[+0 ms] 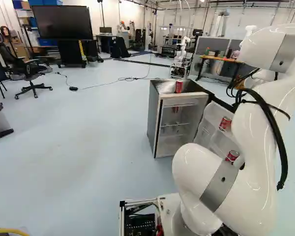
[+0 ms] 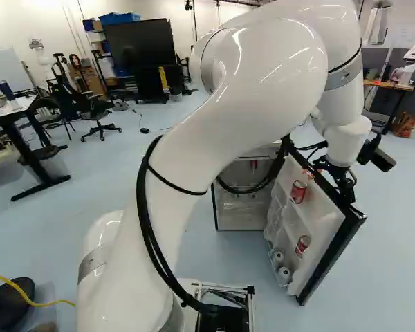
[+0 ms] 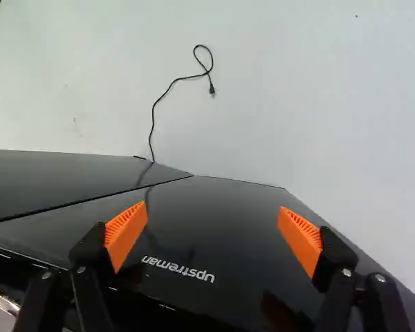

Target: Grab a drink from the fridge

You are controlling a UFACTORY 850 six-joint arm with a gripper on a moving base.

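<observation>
My gripper (image 2: 345,185) is at the top edge of the swung-out fridge door (image 2: 320,238) in the right base view. In the wrist view the gripper (image 3: 211,228) stands open, its orange pads wide apart over the glossy black outer side of the door (image 3: 214,207), with nothing between them. The fridge (image 1: 154,118) stands in the middle of the left base view. Red cans (image 2: 299,191) (image 2: 302,244) sit in the door's racks, with white-topped cans (image 2: 283,275) lower down. Another red can (image 1: 179,86) is at the fridge's top, beside a clear plastic bag (image 1: 166,87).
A thin black cable (image 3: 167,90) lies on the floor beyond the door. Office chairs (image 1: 27,71) and a large screen (image 1: 63,22) stand far off at the left; another robot (image 1: 181,59) and an orange-topped table (image 1: 221,59) are behind the fridge.
</observation>
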